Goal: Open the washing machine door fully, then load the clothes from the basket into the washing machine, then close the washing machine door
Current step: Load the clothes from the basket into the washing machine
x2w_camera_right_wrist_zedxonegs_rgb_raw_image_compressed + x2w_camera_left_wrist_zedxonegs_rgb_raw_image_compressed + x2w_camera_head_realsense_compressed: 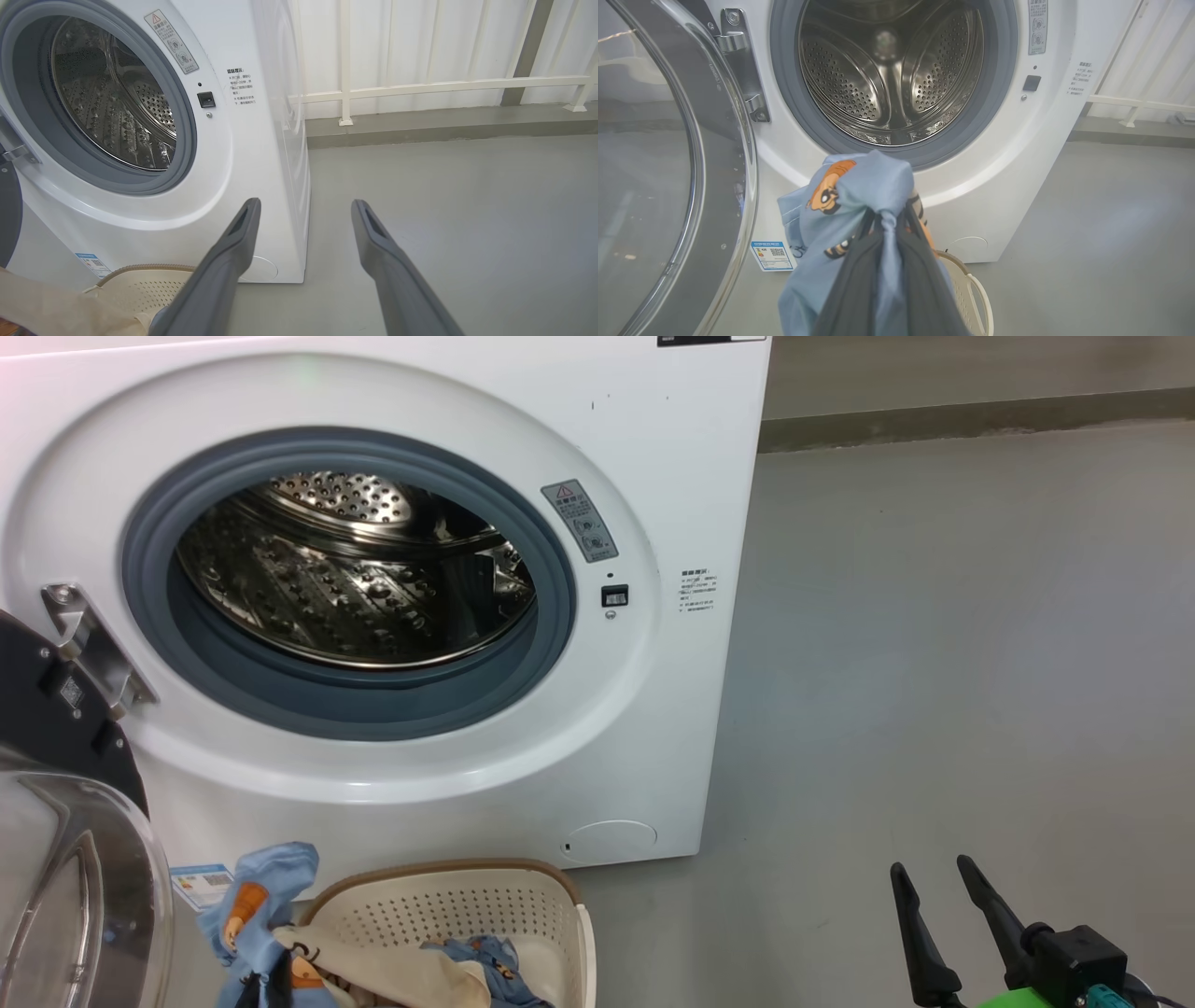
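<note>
Grey floor underneath, raise the clothes [873, 182] pinched in your left jaws over the gasket [1001, 56] lip; right jaws hang wide.

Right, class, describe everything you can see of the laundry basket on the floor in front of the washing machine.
The basket is a small cream-white plastic tub with rounded corners, walls pierced by rows of small holes, a brown woven-look rim and a white side handle. It stands upright on the grey floor just before the washing machine, below its open mouth. Cream and bear-printed blue clothes lie inside, spilling over its left edge.
</note>
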Controlling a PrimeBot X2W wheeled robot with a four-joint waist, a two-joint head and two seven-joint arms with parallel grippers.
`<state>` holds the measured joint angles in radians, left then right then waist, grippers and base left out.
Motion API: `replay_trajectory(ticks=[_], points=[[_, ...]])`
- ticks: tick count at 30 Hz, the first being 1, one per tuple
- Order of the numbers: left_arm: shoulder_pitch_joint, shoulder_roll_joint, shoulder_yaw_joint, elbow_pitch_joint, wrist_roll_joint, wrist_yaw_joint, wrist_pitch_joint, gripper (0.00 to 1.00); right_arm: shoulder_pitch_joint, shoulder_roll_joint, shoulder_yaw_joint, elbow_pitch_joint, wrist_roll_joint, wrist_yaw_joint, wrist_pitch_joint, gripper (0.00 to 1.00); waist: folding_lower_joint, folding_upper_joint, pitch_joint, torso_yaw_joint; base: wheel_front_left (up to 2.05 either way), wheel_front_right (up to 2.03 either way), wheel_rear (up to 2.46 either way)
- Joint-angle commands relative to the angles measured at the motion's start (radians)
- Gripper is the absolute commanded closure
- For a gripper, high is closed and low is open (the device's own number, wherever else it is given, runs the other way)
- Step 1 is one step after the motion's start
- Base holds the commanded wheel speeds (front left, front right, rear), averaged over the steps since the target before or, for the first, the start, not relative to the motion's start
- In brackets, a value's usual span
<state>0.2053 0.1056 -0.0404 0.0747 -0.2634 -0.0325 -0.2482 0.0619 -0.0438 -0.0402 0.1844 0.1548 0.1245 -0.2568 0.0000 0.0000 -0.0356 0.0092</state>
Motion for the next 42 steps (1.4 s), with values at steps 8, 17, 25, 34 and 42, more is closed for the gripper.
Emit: replay_trajectory(ticks=[8, 17, 25, 34, 42], points=[[-0.034, -0.004, 0.050, -0.021, 0.023, -0.018, -0.014, 1.00, -0.040, -0.013, 0.037, -0.018, -0.013, 0.006, -0.005, 0.00, 0.0000, 0.0000, 0.003, 0.005, 0.00, 0.00, 0.00], [-0.032, -0.010, 0.057, -0.019, 0.031, -0.028, -0.014, 1.00, -0.038, -0.010, 0.041, -0.017, -0.009, 0.006, -0.005, 0.00, 0.0000, 0.0000, 0.005, 0.004, 0.00, 0.00, 0.00], [-0.033, -0.015, 0.062, -0.018, 0.037, -0.033, -0.014, 1.00, -0.039, -0.009, 0.042, -0.016, -0.008, 0.006, -0.005, 0.00, 0.0000, 0.0000, 0.005, 0.004, 0.00, 0.00, 0.00], [-0.035, -0.023, 0.063, -0.018, 0.039, -0.038, -0.014, 1.00, -0.042, -0.008, 0.044, -0.016, -0.006, 0.006, -0.005, 0.00, 0.0000, 0.0000, 0.008, 0.002, 0.00, 0.00, 0.00], [-0.061, -0.023, 0.050, -0.005, 0.048, -0.049, -0.014, 1.00, -0.046, -0.008, 0.051, -0.016, -0.006, 0.006, -0.005, 0.00, 0.0000, 0.0000, 0.018, -0.004, 0.00, 0.00, 0.00]])
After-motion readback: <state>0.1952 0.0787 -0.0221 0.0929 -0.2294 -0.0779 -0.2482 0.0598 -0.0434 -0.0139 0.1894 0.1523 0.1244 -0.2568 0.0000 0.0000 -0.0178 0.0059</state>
